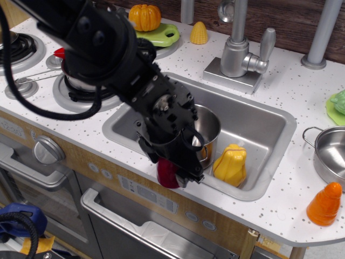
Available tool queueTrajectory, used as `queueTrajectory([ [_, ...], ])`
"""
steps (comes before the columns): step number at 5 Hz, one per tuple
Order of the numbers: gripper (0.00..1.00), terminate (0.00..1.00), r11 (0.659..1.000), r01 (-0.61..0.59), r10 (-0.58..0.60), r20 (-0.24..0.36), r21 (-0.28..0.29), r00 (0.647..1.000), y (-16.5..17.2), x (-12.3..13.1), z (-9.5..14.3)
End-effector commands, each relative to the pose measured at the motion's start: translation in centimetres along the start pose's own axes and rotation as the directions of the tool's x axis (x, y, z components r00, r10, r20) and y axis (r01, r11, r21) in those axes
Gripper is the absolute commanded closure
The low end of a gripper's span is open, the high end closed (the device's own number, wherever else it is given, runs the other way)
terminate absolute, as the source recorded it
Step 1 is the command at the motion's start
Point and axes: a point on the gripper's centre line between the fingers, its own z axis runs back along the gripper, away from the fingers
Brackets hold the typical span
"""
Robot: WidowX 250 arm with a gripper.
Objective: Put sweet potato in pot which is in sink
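Observation:
The dark red sweet potato (166, 177) sits on the front rim of the grey sink (259, 127), mostly covered by my black gripper (171, 164). The gripper has come down over it, with its fingers (193, 174) standing apart on either side of the toy, so it looks open. The shiny steel pot (209, 125) stands inside the sink just behind and right of the gripper, partly hidden by the arm.
A yellow lumpy toy (230, 164) stands in the sink right of the pot. The silver tap (237, 51) is behind the sink. An orange cone toy (325, 204) and a second steel pot (330, 154) sit on the counter at right. Stove burners lie at left.

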Motion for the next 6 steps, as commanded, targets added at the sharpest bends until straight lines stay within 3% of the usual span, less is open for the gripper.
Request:
queueTrajectory([
  [1,1.0,0.0,1.0,-0.006,0.005,0.041,0.007,0.999,0.7,0.2,-0.1],
  [2,1.0,0.0,1.0,-0.002,0.002,0.042,-0.006,0.999,0.8,0.8,0.4],
  [3,1.0,0.0,0.999,0.043,-0.044,0.028,0.032,0.999,1.3,1.8,1.7],
  [4,1.0,0.0,0.989,0.118,-0.122,0.037,0.087,0.992,2.7,4.3,2.4],
  [6,1.0,0.0,0.97,0.217,-0.229,0.109,0.112,0.967,6.3,8.3,1.0],
])
